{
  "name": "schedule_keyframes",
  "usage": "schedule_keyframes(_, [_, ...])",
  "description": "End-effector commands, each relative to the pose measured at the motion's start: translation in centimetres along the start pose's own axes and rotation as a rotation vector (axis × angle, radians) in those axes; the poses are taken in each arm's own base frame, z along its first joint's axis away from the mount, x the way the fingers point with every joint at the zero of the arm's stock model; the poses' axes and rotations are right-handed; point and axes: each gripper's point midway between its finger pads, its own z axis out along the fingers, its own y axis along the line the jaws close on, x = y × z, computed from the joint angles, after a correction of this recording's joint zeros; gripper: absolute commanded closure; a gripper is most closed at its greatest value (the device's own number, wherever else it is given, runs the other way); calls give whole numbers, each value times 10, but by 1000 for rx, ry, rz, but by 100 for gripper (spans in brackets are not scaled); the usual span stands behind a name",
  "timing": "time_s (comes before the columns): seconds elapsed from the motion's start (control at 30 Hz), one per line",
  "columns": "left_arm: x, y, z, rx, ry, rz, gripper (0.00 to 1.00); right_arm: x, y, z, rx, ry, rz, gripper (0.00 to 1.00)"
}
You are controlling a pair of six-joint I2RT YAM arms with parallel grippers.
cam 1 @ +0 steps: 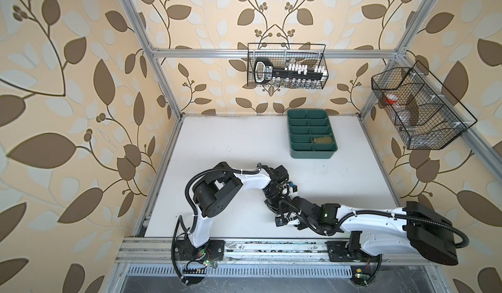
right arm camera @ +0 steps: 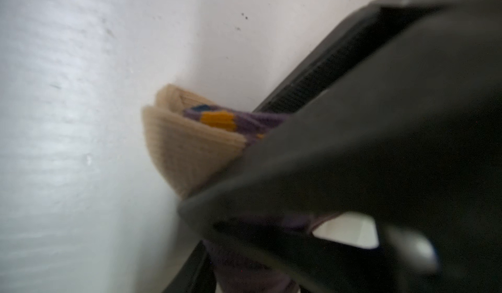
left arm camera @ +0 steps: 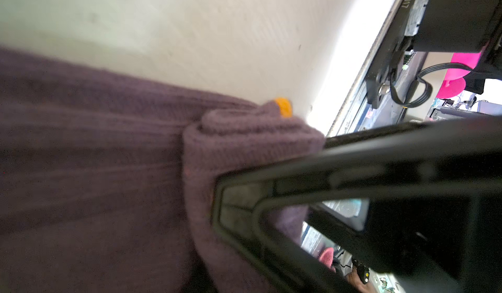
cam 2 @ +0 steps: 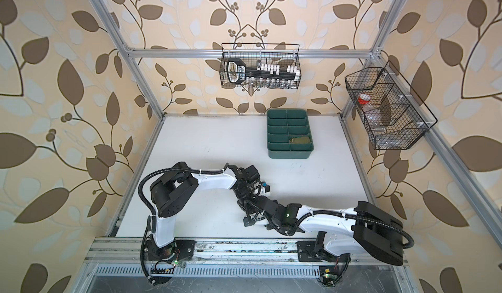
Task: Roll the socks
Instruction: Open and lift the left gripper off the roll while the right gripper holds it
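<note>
Left pincer (left arm camera: 217, 185) — narrow, clamped on purple sock (left arm camera: 81, 169)

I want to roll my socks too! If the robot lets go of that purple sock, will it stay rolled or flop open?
Probably it loosens: the purple ribbed sock is soft knit, coiled with the black fingers pressing it. Likely floppy and light, since its beige toe folds limply.

My fingers (left arm camera: 298, 185): black.
Sock (left arm camera: 108, 169): purple, ribbed; beige tip, yellow and navy stripes.
Tray (cam 1: 312, 154): dark green.
Table (cam 1: 231, 142): white.
Walls (cam 1: 81, 88): cream with brown leaves.
</note>
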Motion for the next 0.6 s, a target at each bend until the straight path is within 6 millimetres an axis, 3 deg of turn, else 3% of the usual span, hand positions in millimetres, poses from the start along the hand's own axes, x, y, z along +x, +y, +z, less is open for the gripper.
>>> schedule_keyframes(0.0, [19,39,16,-154,54,-45,71,1,23,8,-100,0,-15,69])
schedule_keyframes(0.23, [10,31,4,-164,3,-7,65,2,33,14,-155,22,-10,97])
schedule_keyframes(0.37, [5,26,-9,-199,-41,16,55,2,35,15,-176,29,5,100])
schedule_keyframes(0.5, [-9,17,-46,-270,-166,58,37,-1,40,13,-208,12,16,100])
schedule_keyframes(0.57, [-19,13,-75,-307,-262,74,30,-3,42,13,-233,7,27,100])
